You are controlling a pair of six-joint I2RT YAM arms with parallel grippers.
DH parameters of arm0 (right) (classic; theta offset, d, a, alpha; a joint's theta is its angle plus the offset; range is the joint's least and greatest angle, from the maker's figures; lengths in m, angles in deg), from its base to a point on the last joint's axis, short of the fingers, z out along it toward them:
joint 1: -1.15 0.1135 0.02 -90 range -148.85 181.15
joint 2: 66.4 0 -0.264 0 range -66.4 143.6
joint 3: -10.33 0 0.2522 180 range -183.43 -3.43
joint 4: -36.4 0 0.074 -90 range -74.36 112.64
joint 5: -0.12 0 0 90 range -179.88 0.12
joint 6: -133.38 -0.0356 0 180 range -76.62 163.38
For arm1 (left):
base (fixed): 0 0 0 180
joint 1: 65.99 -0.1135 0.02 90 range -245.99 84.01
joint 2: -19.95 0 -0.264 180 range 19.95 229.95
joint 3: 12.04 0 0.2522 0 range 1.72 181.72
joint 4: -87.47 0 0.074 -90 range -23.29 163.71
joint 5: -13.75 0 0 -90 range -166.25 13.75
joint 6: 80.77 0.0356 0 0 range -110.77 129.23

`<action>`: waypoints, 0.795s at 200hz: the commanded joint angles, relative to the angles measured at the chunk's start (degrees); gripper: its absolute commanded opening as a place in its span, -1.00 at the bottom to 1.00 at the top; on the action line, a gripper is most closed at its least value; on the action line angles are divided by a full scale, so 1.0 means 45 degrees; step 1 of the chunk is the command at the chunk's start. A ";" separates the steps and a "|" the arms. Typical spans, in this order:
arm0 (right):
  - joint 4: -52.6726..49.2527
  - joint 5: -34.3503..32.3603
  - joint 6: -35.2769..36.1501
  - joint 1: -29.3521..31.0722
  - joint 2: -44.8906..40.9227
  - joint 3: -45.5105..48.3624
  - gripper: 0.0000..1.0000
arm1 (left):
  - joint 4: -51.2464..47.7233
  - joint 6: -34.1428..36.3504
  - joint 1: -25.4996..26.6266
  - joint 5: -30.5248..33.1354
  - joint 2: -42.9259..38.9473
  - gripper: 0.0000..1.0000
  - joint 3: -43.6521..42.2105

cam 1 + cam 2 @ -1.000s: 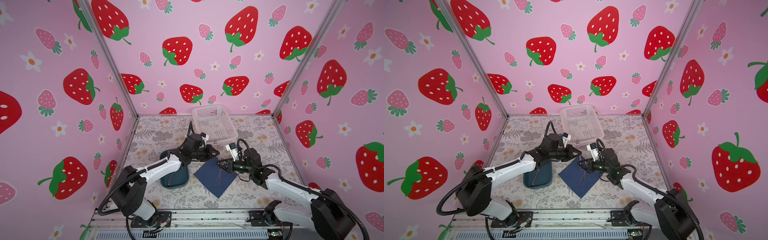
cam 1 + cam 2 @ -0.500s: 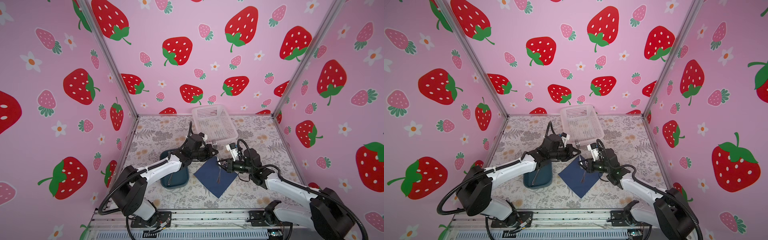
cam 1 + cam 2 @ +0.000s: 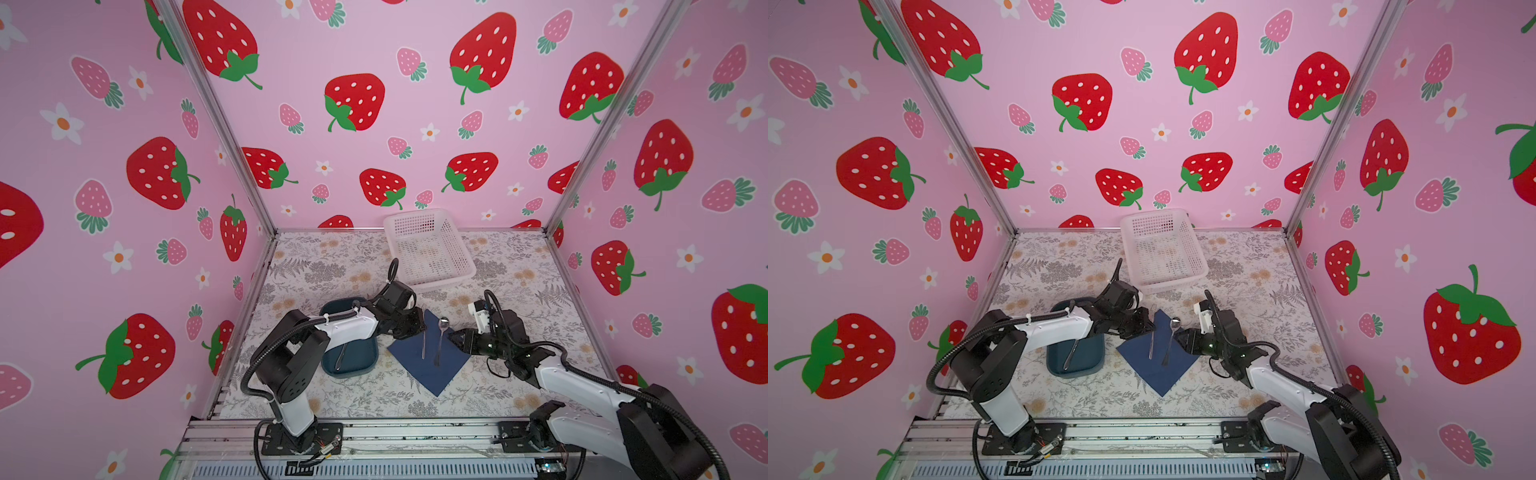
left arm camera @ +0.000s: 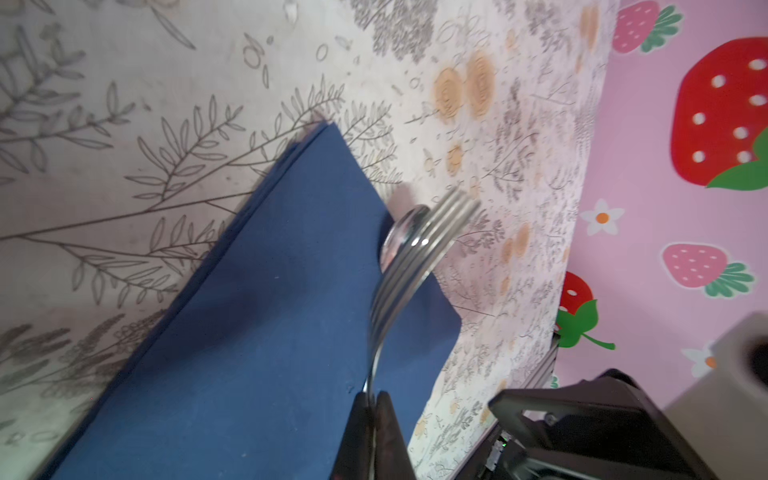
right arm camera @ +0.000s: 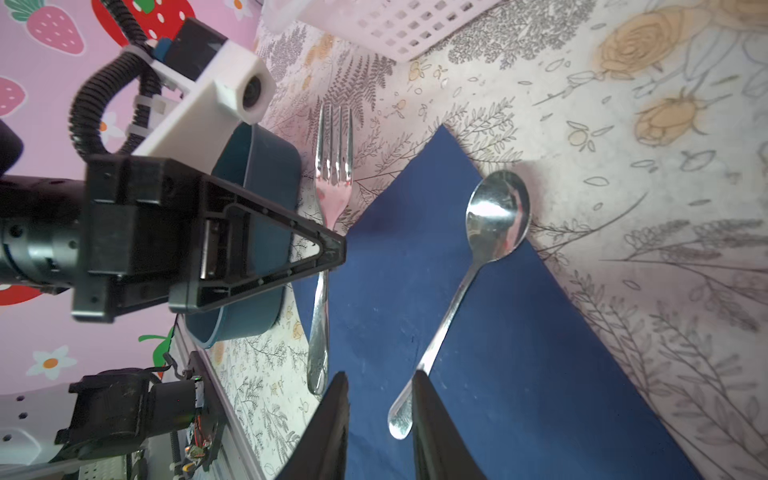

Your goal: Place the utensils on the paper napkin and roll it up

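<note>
**Spoon down on napkin, fork clamped in left end effector**

- Napkin (image 3: 436, 374): navy, lying flat as a diamond on the worktop (image 3: 332, 266), about mid-way between the two arms.
- Spoon (image 3: 440, 343): lying on the napkin, handle toward the near side. The bowl overhangs the far edge onto the worktop.
- Right end effector (image 5: 380, 378): released, jaws apart and low over the napkin. The spoon's handle tip sits just beside one finger and is not gripped.
- Fork (image 3: 423, 345): just beside the spoon and roughly parallel to it, tines pointing far.
- Left end effector (image 4: 372, 403): clenched on the fork's neck. Can't tell whether the handle touches the paper.
- Teal tray (image 3: 361, 361): left of the napkin, with a third utensil (image 3: 343, 355) inside.
- White basket (image 3: 434, 283): at the far wall.
</note>
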 commanded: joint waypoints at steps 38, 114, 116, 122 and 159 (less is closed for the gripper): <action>-0.0325 -0.0455 -0.0209 -0.0064 0.0532 -0.0136 -0.41 | 0.0172 0.0137 0.0338 -0.0753 0.1241 -1.00 0.1272; -0.0355 -0.0071 0.0002 -0.0055 0.1187 -0.0457 -0.40 | 0.1717 -0.1139 0.0316 -0.1027 0.1937 -1.00 0.0744; -0.0354 -0.0071 -0.0004 -0.0063 0.1194 -0.0465 -0.40 | 0.1712 -0.1155 0.0316 -0.1027 0.1949 -1.00 0.0730; -0.0364 -0.0053 -0.0007 -0.0068 0.1198 -0.0460 -0.40 | 0.1731 -0.1185 0.0309 -0.0985 0.2001 -1.00 0.0710; -0.0374 -0.0031 0.0004 -0.0070 0.1209 -0.0460 -0.39 | 0.1816 -0.1412 0.0310 -0.0722 0.2021 -1.00 0.0432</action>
